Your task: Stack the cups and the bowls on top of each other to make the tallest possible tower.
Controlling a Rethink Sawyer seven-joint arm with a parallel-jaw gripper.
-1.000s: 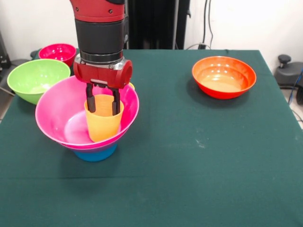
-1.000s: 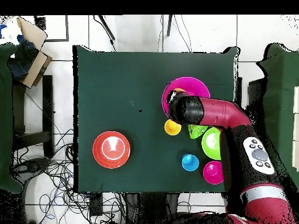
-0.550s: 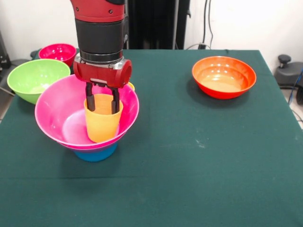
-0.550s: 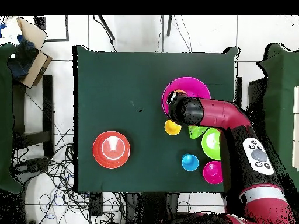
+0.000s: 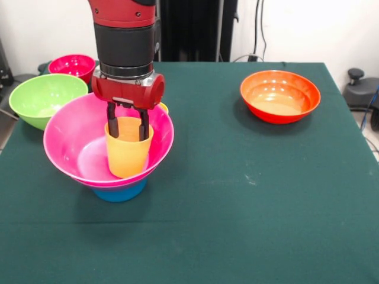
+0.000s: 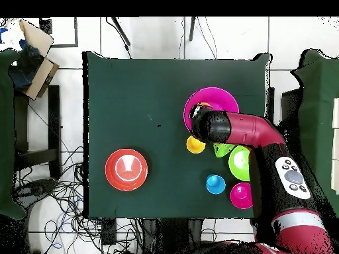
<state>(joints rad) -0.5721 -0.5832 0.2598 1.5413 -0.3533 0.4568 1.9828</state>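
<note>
An orange-yellow cup [image 5: 127, 155] stands upright inside the big pink bowl [image 5: 68, 139], which rests on a blue bowl [image 5: 121, 192]; together they form the tower. My gripper [image 5: 127, 125] hangs straight above the cup. Its two black fingers [image 5: 112, 123] are apart, with their tips down in the cup's mouth and nothing pinched between them. In the overhead view my arm [image 6: 228, 127] covers the cup and part of the pink bowl [image 6: 215, 100]. The orange bowl [image 5: 279, 94] sits alone at the far right.
A lime green bowl [image 5: 44, 97] and a small red bowl [image 5: 72, 64] sit left of the tower. A yellow cup [image 6: 195, 144], a sky blue cup [image 6: 215, 184] and a small green bowl [image 6: 222, 149] show in the overhead view by my arm.
My gripper has stayed above the cup. The cup and the pink bowl have shifted very slightly to the left; the rest is unchanged.
</note>
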